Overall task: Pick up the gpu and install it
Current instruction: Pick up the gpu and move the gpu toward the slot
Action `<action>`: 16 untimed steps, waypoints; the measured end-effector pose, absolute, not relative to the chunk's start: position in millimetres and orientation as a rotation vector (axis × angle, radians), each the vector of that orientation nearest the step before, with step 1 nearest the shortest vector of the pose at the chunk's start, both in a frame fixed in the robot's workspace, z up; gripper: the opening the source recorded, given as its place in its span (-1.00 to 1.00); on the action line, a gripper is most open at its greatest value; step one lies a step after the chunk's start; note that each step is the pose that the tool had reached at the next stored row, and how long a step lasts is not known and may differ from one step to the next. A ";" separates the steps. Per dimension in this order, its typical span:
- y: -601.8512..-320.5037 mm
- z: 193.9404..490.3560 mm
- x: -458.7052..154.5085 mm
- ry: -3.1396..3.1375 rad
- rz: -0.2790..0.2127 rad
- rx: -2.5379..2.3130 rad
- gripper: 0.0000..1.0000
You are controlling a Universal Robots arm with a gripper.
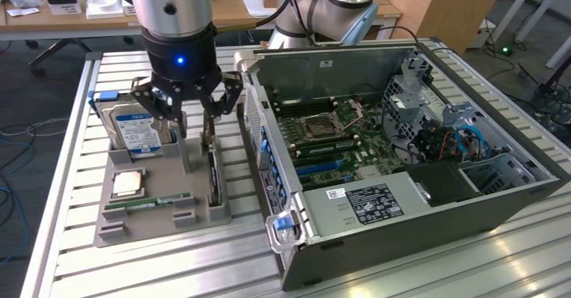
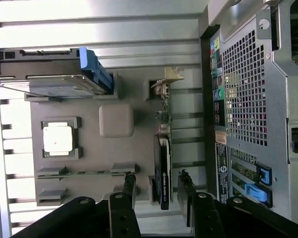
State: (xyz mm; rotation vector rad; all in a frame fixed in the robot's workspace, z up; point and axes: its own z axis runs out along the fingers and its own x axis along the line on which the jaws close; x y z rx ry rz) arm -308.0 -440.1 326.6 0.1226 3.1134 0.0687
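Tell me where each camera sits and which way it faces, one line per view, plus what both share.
Exterior view: off the arm, raised, looking down across the slatted table at the grey tray and the open computer case; the arm and its open gripper show above the tray.
Wrist view: on the wrist, looking down along the fingers at the tray; one finger shows on either side of the gpu.
Shared: gpu, hard drive, tray, computer case.

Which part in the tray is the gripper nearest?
The gpu, on edge beside the case, flanked by the open gripper; hard drive, CPU and RAM sit farther off.
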 end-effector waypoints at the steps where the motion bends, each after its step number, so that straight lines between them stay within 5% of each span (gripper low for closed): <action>1: -440.1 326.0 -308.0 3.113 0.069 0.123 -0.05; 16: -440.1 324.8 -300.5 3.113 0.069 0.123 -0.05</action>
